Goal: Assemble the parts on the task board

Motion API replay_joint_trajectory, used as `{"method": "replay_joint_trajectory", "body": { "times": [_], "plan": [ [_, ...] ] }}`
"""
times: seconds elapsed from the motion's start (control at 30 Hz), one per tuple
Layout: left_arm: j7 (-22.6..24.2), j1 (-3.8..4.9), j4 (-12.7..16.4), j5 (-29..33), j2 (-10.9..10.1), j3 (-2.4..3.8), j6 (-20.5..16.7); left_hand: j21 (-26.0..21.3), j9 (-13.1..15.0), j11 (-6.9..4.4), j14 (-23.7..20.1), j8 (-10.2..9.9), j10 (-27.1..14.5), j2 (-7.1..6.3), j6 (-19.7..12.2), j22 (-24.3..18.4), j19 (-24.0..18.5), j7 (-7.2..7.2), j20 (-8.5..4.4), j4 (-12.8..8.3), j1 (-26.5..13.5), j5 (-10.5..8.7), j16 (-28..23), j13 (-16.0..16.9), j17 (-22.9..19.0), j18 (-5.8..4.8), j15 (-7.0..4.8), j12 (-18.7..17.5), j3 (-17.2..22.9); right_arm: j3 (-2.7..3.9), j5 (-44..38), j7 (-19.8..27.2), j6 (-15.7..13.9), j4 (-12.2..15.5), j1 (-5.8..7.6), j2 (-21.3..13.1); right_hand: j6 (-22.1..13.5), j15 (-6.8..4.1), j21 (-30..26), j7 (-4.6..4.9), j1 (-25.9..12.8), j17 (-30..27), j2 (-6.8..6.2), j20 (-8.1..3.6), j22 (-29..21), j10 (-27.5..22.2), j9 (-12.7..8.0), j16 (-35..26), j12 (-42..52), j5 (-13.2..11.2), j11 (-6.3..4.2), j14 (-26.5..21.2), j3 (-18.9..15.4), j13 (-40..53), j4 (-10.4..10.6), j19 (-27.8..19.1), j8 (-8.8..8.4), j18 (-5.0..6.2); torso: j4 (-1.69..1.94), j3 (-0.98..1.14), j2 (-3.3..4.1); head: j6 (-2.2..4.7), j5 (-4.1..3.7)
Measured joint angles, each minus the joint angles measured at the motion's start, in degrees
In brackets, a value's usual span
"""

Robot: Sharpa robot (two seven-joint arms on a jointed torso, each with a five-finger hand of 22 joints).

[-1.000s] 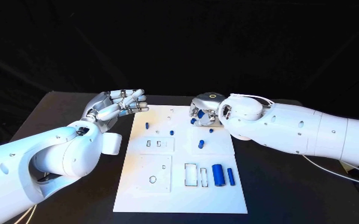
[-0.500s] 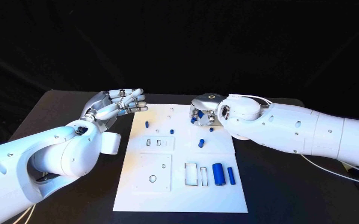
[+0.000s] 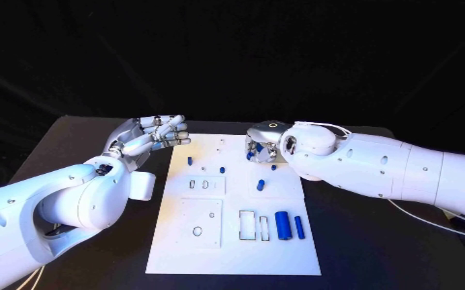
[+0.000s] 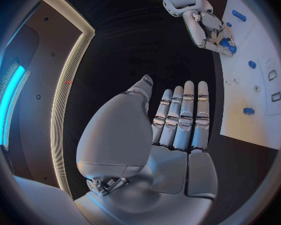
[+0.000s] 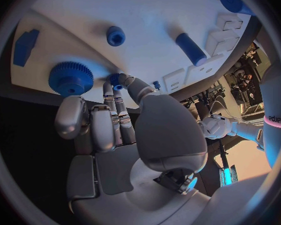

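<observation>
On the black table [image 3: 87,135] lies the board [image 3: 232,250], over whose far edge the right hand [image 3: 263,143] pinches a small peg [image 5: 116,79] beside a gear [image 5: 71,78], plain from its wrist, while the left hand [image 3: 153,137] hovers empty, fingers straight

text: none you can read | task board [image 3: 232,250]: bare of labels | arm lettering in right wrist view: too blurred for you

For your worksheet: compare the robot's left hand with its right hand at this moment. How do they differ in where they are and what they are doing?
The left hand hangs beside the task board, off its edge; the right hand is over the board's far end. The left hand holds nothing, fingers straight and side by side; the right hand's fingertips pinch a small blue part next to a blue gear. Both are silver hands on white arms.
</observation>
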Motion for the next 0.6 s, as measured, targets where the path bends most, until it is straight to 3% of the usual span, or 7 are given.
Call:
{"method": "replay_joint_trajectory", "body": {
  "times": [0.27,0.3,0.6],
  "plan": [
    [-0.1,0.01,0.0,0.0,0.0,0.0,0.0,0.0,0.0,0.0,0.0,0.0,0.0,0.0,0.0,0.0,0.0,0.0,0.0,0.0,0.0,0.0,0.0,0.0,0.0,-0.01,0.0,0.0,0.0,0.02,0.0,-0.1,-0.3,-0.2,0.01,0.4,1.1,0.0,0.8,-0.29,0.1,0.3,0.12,-0.11,1.2,0.9,0.3,0.6,0.0,-1.0,-0.11,0.0,1.8,-0.2,0.2,0.3,0.26,0.0,0.07,-0.01,0.1,0.01,-0.03],
    [-0.1,0.01,0.0,0.0,0.0,0.0,0.0,0.0,0.0,0.0,0.0,0.0,0.0,0.0,0.0,0.0,0.0,0.0,0.0,0.0,0.0,0.0,0.0,0.0,0.0,-0.01,0.0,0.0,0.0,0.02,0.0,-0.1,-0.4,-0.1,0.01,0.3,1.2,0.0,0.9,-0.34,0.2,0.4,0.21,-0.11,1.4,1.1,0.3,0.6,0.0,-1.3,-0.29,0.0,2.0,-0.3,0.1,0.3,0.39,-0.61,0.07,-0.02,0.1,0.01,0.01],
    [-0.3,0.03,-0.3,0.0,0.0,0.0,0.1,0.0,0.0,0.02,0.0,0.0,0.0,0.3,0.0,0.0,0.2,0.0,-0.21,0.0,0.3,0.0,0.0,0.0,0.1,-0.01,0.0,0.0,0.0,0.26,-0.2,-0.7,-2.5,2.1,0.36,-0.5,1.6,-0.2,1.5,-0.41,0.5,0.5,0.51,-0.32,2.3,1.4,0.6,0.9,-0.4,-1.6,-0.19,-0.2,3.2,-0.6,0.2,0.5,0.38,-0.7,0.07,-0.07,0.13,0.46,0.14]
  ]
}}
